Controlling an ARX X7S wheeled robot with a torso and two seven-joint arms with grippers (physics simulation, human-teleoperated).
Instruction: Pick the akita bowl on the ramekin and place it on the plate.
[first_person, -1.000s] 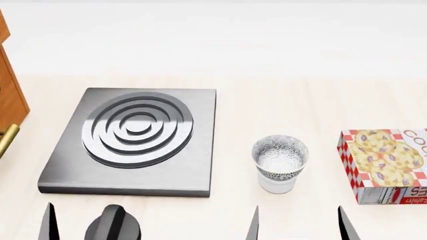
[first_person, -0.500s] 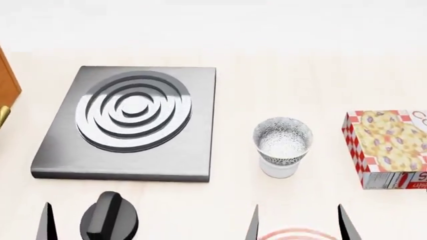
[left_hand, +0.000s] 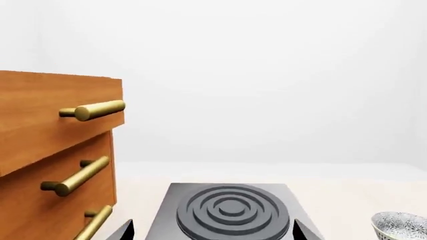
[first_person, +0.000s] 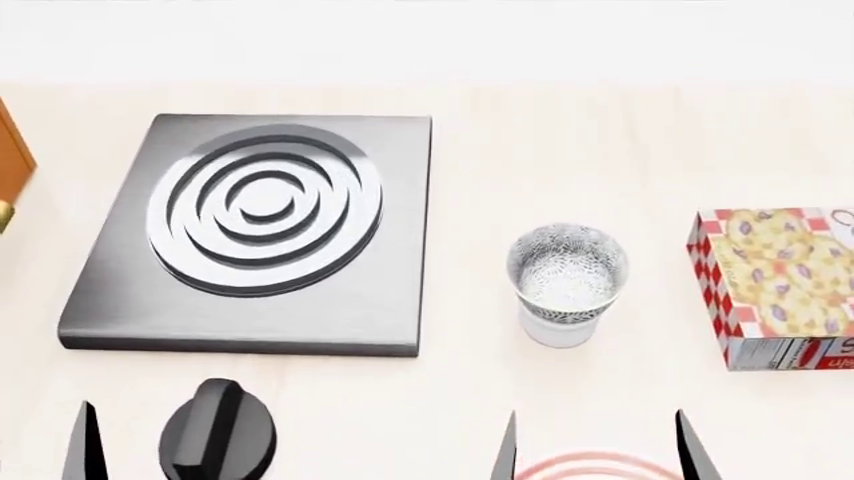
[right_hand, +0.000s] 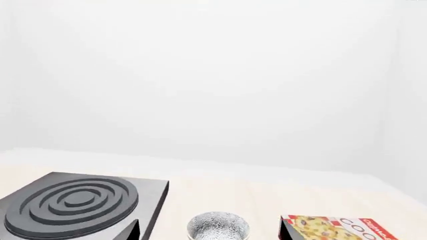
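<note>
Everything has slid up the head view since a second ago, and more of the plate (first_person: 583, 467), white with red rings, now shows at the bottom edge. At centre right I see the speckled grey bowl (first_person: 567, 268), pale inside, nested upright in the glossy white ramekin (first_person: 561, 330). Left of it lies a flat metal burner (first_person: 260, 230) with concentric grooves. My right gripper (first_person: 597, 448) and left gripper (first_person: 91, 450) show only dark fingertips, spread apart, holding nothing.

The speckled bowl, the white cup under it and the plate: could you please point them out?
Speckled bowl (first_person: 567, 272), head view, pale inside.
White cup (first_person: 561, 330), head view, side wall.
Plate (first_person: 594, 467), head view, red-ringed rim.
</note>
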